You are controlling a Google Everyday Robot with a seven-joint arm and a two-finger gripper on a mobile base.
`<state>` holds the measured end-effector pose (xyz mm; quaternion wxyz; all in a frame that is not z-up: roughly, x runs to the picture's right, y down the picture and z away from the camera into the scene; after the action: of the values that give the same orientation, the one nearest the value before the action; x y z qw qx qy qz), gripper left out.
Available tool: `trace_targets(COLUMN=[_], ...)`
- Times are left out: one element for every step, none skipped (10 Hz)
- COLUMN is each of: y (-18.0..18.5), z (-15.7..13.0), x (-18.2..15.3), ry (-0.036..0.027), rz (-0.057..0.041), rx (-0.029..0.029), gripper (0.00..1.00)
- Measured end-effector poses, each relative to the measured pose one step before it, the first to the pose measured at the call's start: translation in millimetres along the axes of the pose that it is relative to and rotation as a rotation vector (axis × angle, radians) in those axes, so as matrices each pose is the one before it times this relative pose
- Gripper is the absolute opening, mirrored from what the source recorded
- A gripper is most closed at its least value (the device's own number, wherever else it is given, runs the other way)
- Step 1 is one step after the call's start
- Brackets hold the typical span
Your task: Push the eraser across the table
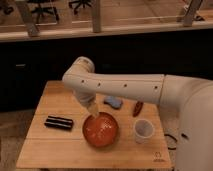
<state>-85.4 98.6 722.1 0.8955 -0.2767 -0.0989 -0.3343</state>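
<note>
Camera view, single view.

Eraser [59, 122]: flat black rectangular block with thin pale stripes running along its length. It lies flat on the table [50, 152], long side roughly parallel to the front edge, near the picture-left side. Nothing touches it.

Gripper [93, 113]: hangs at the end of the white arm [125, 87], pointing down, tip just over the rear rim of the orange bowl [101, 131]. Released, fingers spread, nothing held.

Positions taken from the gripper:
- eraser: to picture-left and slightly toward the front edge, well apart from it;
- bowl: directly below and in front;
- blue pad [113, 102]: just beside it to picture-right, slightly farther back;
- reddish-brown object [137, 108]: farther to picture-right, beyond the pad;
- white cup [143, 130]: to picture-right and forward, just beside the bowl;
- small dark mark [159, 155]: far front corner, picture-right.

Count: eraser 1; table 1; bowl 1; cup 1; blue pad 1; reddish-brown object 1; gripper 1.
</note>
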Motion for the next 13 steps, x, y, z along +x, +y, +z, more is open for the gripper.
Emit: trace_targets(y=[-4.04,-3.89,-3.89,1.0,1.28,-0.88,-4.74,-1.77,-1.31,-0.12,0.84,-4.04,-4.16], z=[7.46,4.71,2.76,3.53,5.9,6.16,4.85,3.3,1.03,2.37,5.26,5.43,3.16], x=[-8.75,-5.81,-4.98,0.76,-0.94,-2.18,-7.81,-3.69,-1.36,-0.36,-1.71,-5.7,-5.28], ry=[-0.00964,-0.00418,-0.00519,-0.0023,-0.0039,-0.00112,-0.01278,-0.00779,-0.00337,-0.00465,-0.00334,-0.00764,-0.00331], rz=[-0.02464,-0.01455,-0.0116,-0.00932,-0.01159,-0.01294,-0.02154,-0.01114,-0.00748,-0.00734,-0.00987,-0.01787,-0.01285], rx=[-0.00596,-0.00151,0.00195,-0.00738,-0.01198,-0.00727,-0.00287,-0.00392,-0.00055,-0.00409,-0.01345,-0.00654,-0.00648], gripper=[0.8,0.8,0.8,0.8,0.8,0.8,0.8,0.8,0.8,0.8,0.8,0.8,0.8])
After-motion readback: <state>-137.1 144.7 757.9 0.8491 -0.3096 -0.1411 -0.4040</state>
